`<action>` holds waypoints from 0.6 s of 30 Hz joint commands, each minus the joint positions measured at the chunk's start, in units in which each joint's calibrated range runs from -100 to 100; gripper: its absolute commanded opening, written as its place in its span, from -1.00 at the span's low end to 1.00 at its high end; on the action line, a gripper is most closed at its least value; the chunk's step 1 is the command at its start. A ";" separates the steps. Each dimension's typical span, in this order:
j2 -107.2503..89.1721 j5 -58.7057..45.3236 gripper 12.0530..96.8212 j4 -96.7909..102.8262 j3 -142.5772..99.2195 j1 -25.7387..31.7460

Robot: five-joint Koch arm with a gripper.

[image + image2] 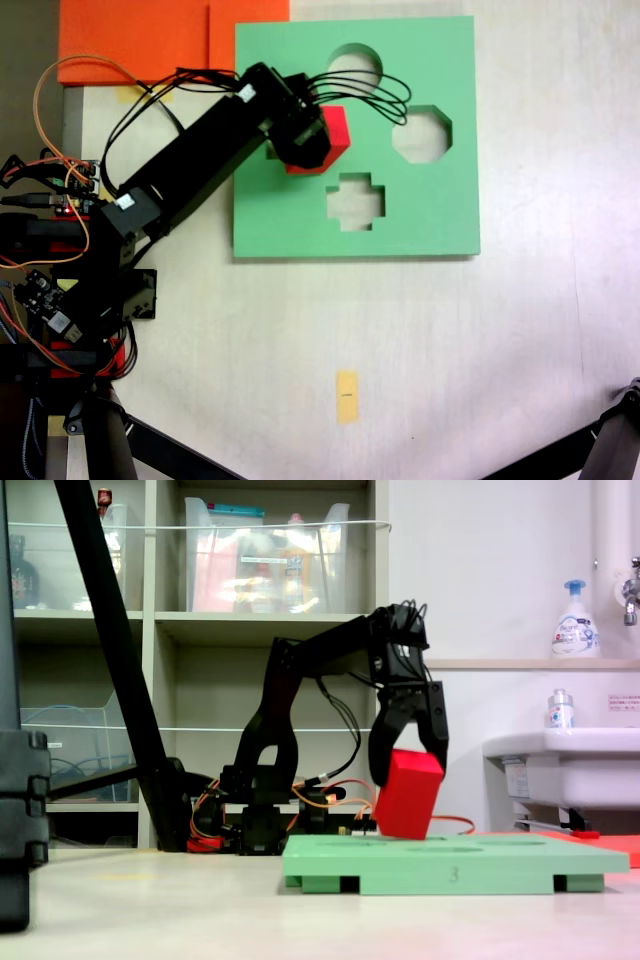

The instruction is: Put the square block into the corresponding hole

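Green board [455, 864] under gripper-held [409, 765] block [408, 794]

Two flat orange foam slabs [150, 40] lie at the top left corner of the pale bench [450, 350] in the overhead fixed view, one edge overlapping the other. A small yellow tape strip [347, 396] is stuck to the bench near the lower centre. In the side fixed view, a shelving unit [250, 620] stands behind, carrying clear plastic bins [270, 560]. To the right, a white sink [565, 765] is mounted against the wall, with a pump bottle [575, 620] on the ledge above it.
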 commanded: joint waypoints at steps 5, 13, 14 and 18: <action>2.29 -0.24 -0.50 3.12 3.26 0.24; 2.71 0.00 -0.45 -3.23 2.86 2.64; 2.57 0.05 -0.45 -3.23 2.86 2.93; 2.15 1.07 -0.45 -3.23 2.76 3.91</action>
